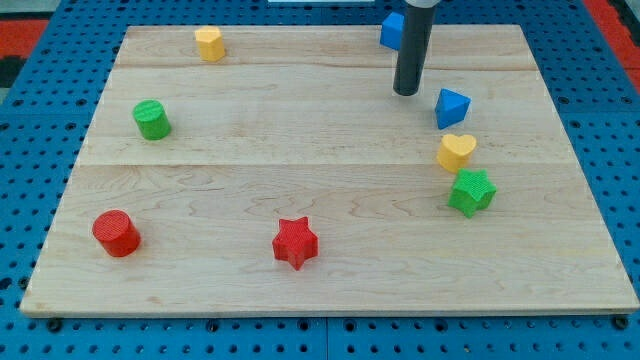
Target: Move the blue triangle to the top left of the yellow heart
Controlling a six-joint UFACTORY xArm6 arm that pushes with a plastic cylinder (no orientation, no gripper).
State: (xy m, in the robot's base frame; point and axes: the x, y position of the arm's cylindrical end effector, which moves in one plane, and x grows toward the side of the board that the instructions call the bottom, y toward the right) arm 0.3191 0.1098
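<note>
The blue triangle lies at the view's right, just above the yellow heart and a touch to its left, with a small gap between them. My tip rests on the board to the left of the blue triangle and slightly above it, a short gap away, not touching it. The dark rod rises from there to the view's top.
A green star sits just below the yellow heart. A blue block is partly hidden behind the rod at the top. A yellow block is top left, a green cylinder left, a red cylinder bottom left, a red star bottom centre.
</note>
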